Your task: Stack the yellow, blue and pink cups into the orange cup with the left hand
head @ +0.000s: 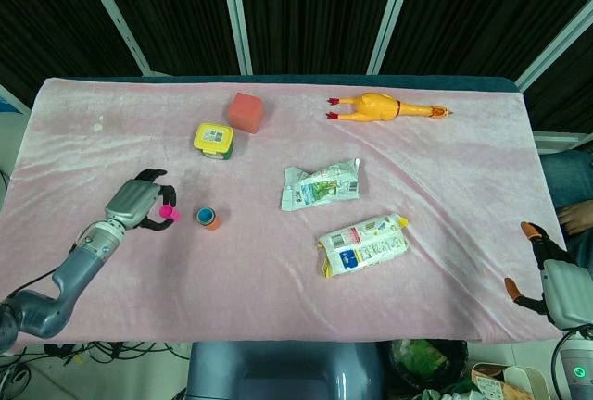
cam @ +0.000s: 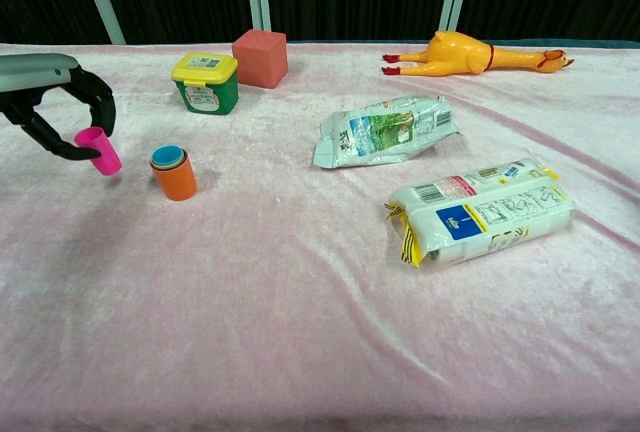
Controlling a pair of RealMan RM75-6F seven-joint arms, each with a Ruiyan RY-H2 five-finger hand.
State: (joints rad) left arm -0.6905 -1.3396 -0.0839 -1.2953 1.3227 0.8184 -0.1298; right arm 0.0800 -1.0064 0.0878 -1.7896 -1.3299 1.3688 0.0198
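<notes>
Cups were the targets on the desk [head: 445, 261], which carried a pink cloth. Left hand [head: 139, 204] sat at the cloth's left side, fingers closed round the pink cup [cam: 98, 149], pinching it near the rim; in the chest view the cup looked tilted and just clear of the cloth. Right hand [head: 547, 275] hung off the desk's right edge, fingers apart, holding nothing. Orange cup [cam: 175, 178] stood upright just beside the pink one, with the blue cup [cam: 168, 156] nested inside it and a yellow rim showing around that, so all but the pink one appeared stacked.

Risk, as judged: the grip was high and shallow, so the pink cup could slip or swing during transfer. A tilted entry could catch the blue rim and tip the light stack over.
</notes>
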